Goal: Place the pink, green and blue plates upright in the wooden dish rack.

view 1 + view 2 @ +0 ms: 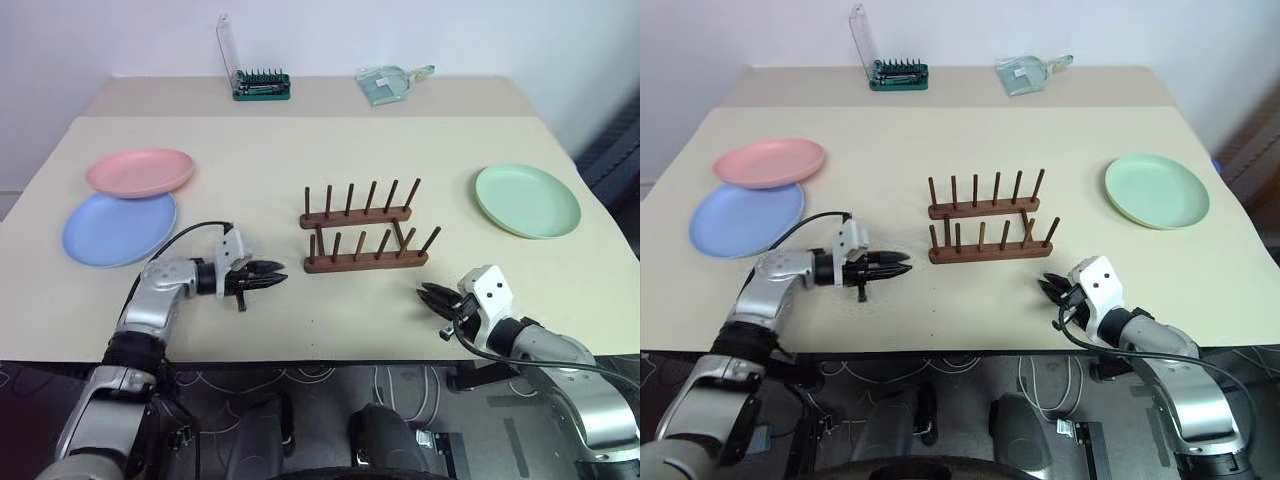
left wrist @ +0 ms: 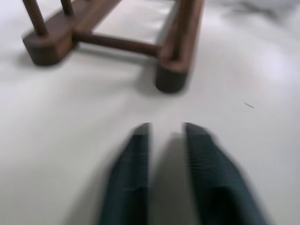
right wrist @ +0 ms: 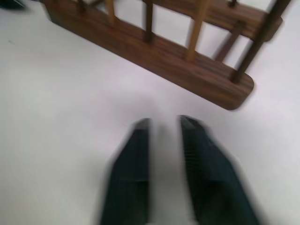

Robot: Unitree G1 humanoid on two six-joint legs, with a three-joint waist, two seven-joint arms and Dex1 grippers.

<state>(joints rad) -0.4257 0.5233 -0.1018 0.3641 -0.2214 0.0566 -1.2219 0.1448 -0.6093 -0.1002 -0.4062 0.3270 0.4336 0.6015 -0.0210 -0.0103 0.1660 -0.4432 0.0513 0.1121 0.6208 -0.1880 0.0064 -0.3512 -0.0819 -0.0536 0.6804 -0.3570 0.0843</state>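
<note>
Left eye view: the table (image 1: 300, 150) is wide, and the wooden dish rack (image 1: 362, 232) stands mid-table with every slot bare. Blue plate (image 1: 118, 228) lies far left, pink plate (image 1: 139, 172) overlapping its far edge; green plate (image 1: 527, 200) sits well apart on the right. Left gripper (image 1: 272, 276) and right gripper (image 1: 432, 295) flank the rack, both slightly open and empty. Best plan, I'd say: open wide, pinch a rim, tip it upright between pegs.

three plates (image 1: 139, 172), one wooden dish rack (image 1: 362, 232), one tool holder (image 1: 261, 84), one dustpan (image 1: 388, 82)
</note>
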